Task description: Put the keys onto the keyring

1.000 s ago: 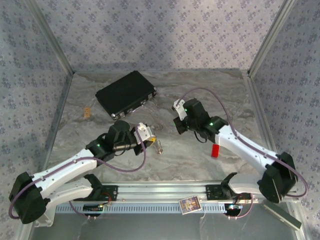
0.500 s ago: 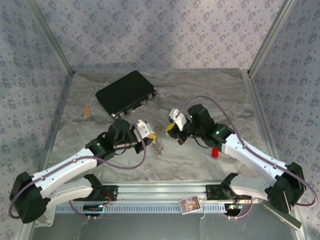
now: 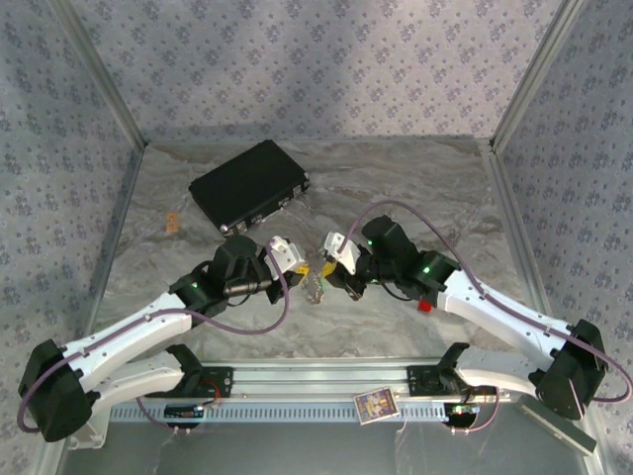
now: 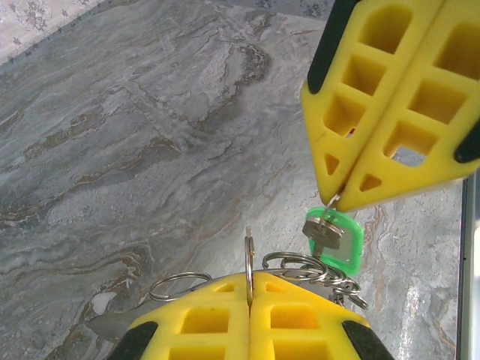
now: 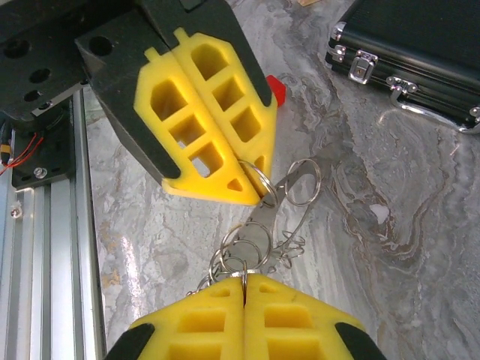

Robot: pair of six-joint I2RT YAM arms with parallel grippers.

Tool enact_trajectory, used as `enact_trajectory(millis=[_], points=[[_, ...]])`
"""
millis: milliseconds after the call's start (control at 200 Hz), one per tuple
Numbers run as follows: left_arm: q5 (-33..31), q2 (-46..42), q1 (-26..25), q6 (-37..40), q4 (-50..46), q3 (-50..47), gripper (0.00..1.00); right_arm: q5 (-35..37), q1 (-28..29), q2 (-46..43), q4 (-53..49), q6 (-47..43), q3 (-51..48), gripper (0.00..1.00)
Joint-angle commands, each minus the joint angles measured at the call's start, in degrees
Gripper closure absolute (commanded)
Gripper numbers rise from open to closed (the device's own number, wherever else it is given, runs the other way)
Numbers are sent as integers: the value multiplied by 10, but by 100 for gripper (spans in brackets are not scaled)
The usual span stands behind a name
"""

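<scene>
Both grippers meet tip to tip over the middle of the table. My left gripper (image 3: 301,268) (image 4: 250,279) is shut on the keyring (image 4: 248,255), pinching one thin silver loop edge-on. More silver rings (image 4: 304,268) and a flat metal piece (image 5: 294,186) hang from that loop. My right gripper (image 3: 325,268) (image 5: 244,280) is shut on a small ring. In the left wrist view a green key (image 4: 334,236) dangles from the right gripper (image 4: 337,196), just above the ring cluster. In the right wrist view the left gripper (image 5: 259,196) holds its loop directly above my own jaws.
A flat black case (image 3: 249,186) (image 5: 420,45) lies at the back left. A red block (image 3: 424,306) (image 5: 276,88) sits by the right forearm. A small tan piece (image 3: 173,223) is near the left wall, and a card (image 3: 376,405) rests on the front rail.
The right arm swung left and brought its gripper up against the left gripper's tip. The left arm stayed almost still, holding the keyring.
</scene>
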Motion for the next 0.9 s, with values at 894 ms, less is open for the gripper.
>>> enact_trajectory(millis=[894], points=[[25, 4, -5, 13, 21, 20, 100, 39, 27, 39, 57, -9, 40, 100]])
